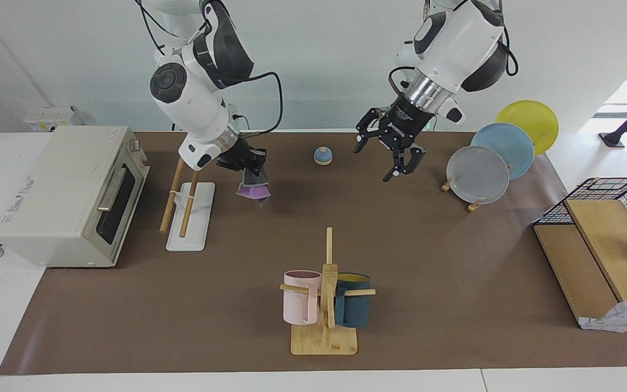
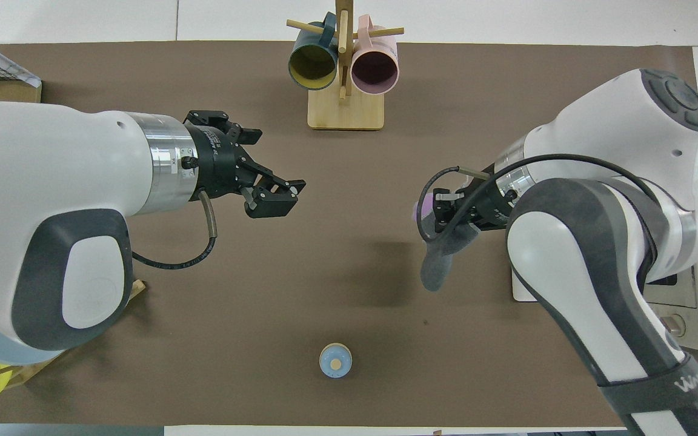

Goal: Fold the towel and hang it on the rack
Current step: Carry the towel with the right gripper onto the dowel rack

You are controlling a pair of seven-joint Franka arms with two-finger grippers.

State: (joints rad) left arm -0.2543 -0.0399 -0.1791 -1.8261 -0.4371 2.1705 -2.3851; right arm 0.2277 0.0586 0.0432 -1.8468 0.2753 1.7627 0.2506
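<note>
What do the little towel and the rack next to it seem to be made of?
The towel looks like soft cloth, purple on one face, dark grey on the other: it droops limply from the right tool. The rack seems to have two pale matte rods, probably wood, on a thin white wire support and a flat, smooth white base, metal or plastic.

Bunched towel aloft, rack standing bare

The soft purple-and-grey cloth towel (image 1: 253, 185) hangs crumpled beside the white-based rack (image 1: 189, 209) with its 2 tilted wooden rods.

Soft cloth towel (image 1: 253, 188); pale wooden rods on rack (image 1: 185, 209); matt brown table (image 1: 428, 245); glossy plastic arms.
</note>
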